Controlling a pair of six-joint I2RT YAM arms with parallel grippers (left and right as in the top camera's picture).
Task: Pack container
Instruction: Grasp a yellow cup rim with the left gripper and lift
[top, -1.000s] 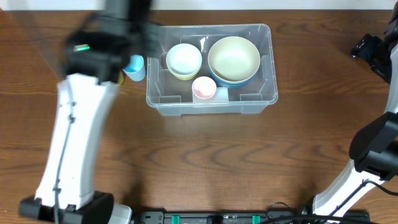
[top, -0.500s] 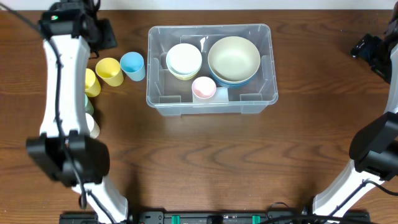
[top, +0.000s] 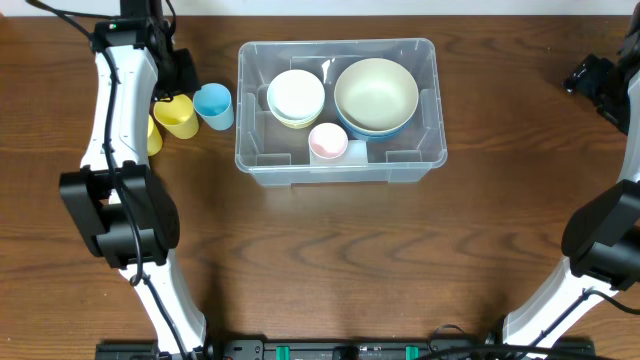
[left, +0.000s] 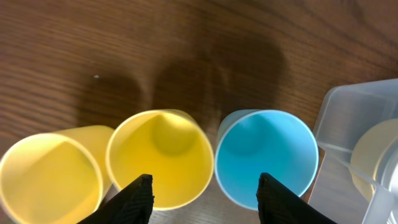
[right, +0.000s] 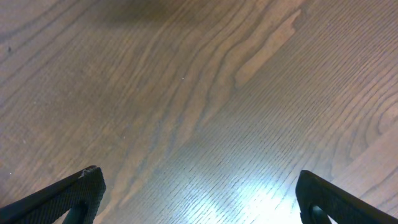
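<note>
The clear plastic container (top: 430, 110) stands at the back middle of the table. It holds a cream bowl nested in a blue one (top: 376, 95), a white bowl on a yellow one (top: 296, 96) and a pink cup (top: 328, 141). Left of it stand a blue cup (top: 214, 104) and a yellow cup (top: 176, 116). My left gripper (top: 176, 72) is open above these cups. In the left wrist view its fingers (left: 204, 194) straddle the gap between the yellow cup (left: 160, 158) and the blue cup (left: 266, 155), holding nothing. My right gripper (top: 597, 84) is open over bare wood at the far right (right: 198, 193).
Another yellow cup (left: 46, 177) stands left of the first, partly hidden by my left arm in the overhead view (top: 153, 135). The container's corner (left: 354, 118) shows at the right of the left wrist view. The table (top: 330, 260) is dark brown wood.
My left arm has swung from over the container's left side back to the far left, and the gripper now sits above the yellow and blue cups. The right arm has not moved.
</note>
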